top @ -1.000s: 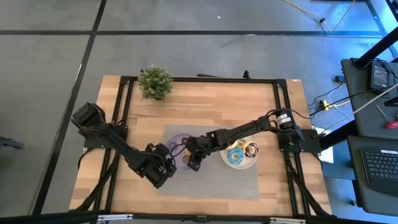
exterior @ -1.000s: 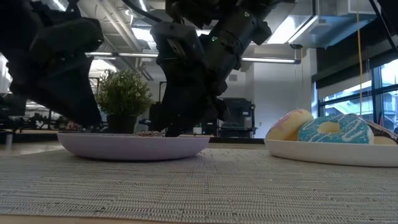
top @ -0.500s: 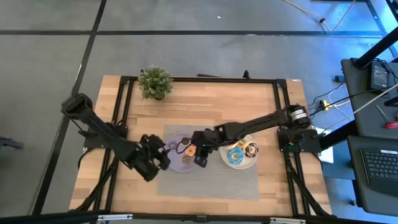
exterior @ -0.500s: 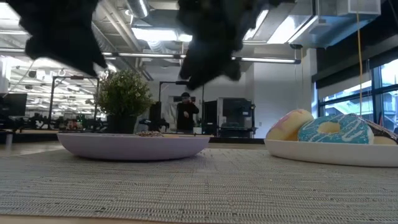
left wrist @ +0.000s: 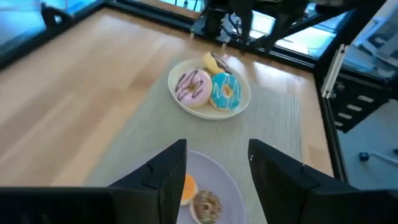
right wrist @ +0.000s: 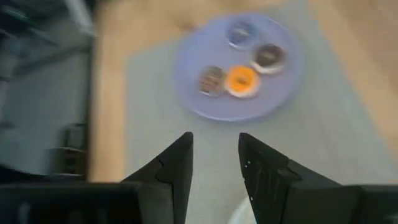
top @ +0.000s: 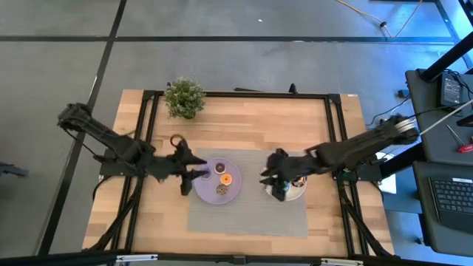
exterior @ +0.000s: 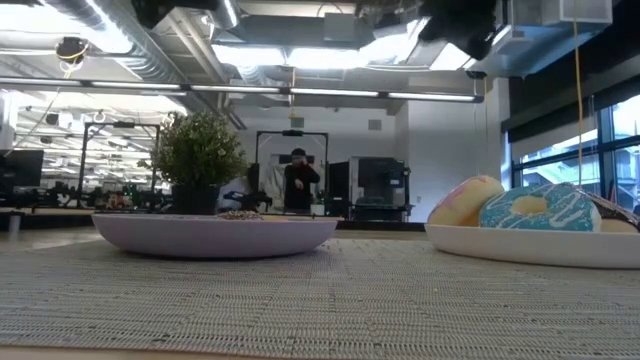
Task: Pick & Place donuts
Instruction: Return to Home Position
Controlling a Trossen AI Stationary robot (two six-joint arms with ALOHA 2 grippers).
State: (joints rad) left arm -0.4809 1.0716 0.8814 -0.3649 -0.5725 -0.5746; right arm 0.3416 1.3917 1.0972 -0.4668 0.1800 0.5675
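A lilac plate [top: 235, 188] on the grey mat holds mini donuts: purple [right wrist: 240, 31], chocolate [right wrist: 268, 55], orange [top: 227, 178] and brown sprinkled [top: 221, 190]. A white plate [left wrist: 242, 102] to its right holds a pink donut [left wrist: 194, 87], a blue one [left wrist: 224, 92] and one more behind them. My left gripper [top: 194, 176] hangs open and empty at the lilac plate's left edge. My right gripper [top: 272, 185] hangs open and empty over the white plate's left edge, hiding much of that plate in the high view.
A potted plant [top: 183, 97] stands at the table's far left. The grey mat [top: 247, 214] lies under both plates. Black frame rails [top: 336, 133] run along the table's edges. A person stands in the room beyond the table [exterior: 298, 182].
Both grippers have risen and drawn apart. My right gripper has left the lilac plate and gone toward the table's right edge, over the white plate. My left gripper has gone up. The minis on the lilac plate now lie uncovered.
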